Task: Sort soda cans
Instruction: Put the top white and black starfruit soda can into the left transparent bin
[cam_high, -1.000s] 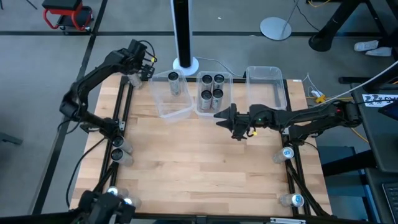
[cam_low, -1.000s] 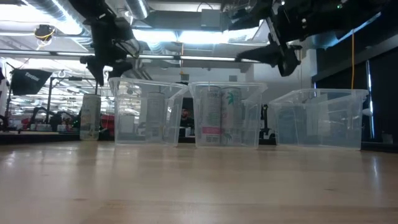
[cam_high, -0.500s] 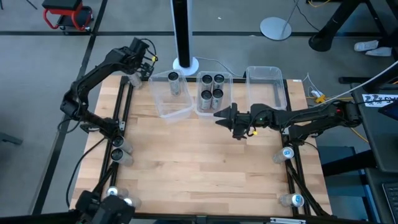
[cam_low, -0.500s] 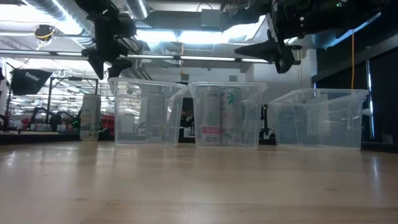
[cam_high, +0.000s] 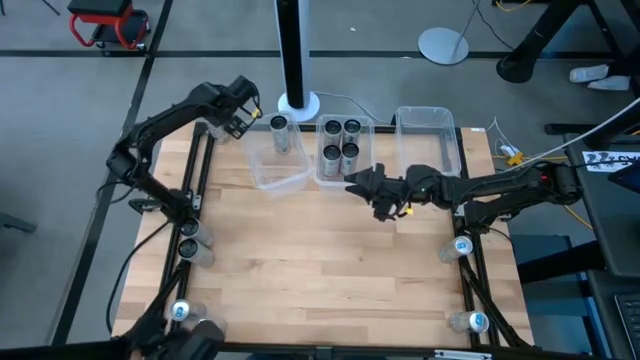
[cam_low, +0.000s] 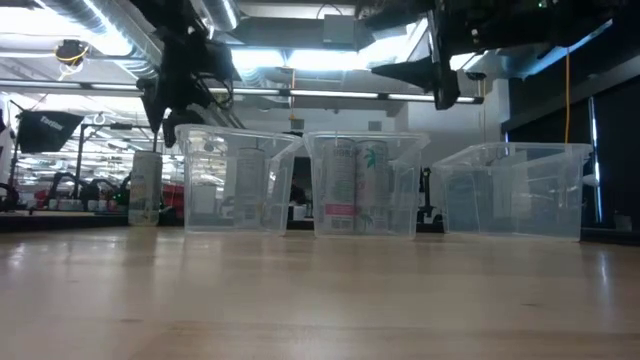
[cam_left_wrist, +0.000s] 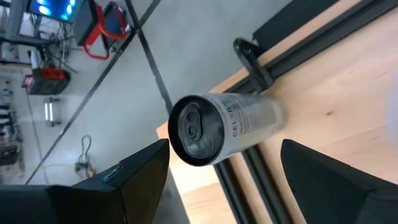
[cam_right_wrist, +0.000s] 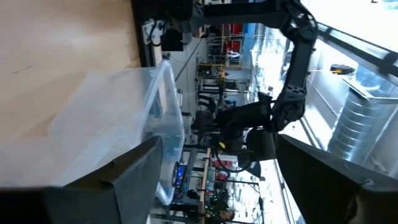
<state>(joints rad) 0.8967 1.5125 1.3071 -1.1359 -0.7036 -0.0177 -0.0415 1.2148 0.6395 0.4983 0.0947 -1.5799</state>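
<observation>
Silver-grey metal soda can with dark top (cam_left_wrist: 214, 127) stands upright at the wooden bench (cam_high: 300, 260) corner. Left gripper (cam_left_wrist: 224, 180) and right gripper (cam_high: 352, 181) jaws released, empty.

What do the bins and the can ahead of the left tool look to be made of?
Bins: clear, glossy plastic by the look; cans and the room show through the walls. Can: apparently metal, with a satin silver side, printed lettering and a darker pull-tab top.
</observation>
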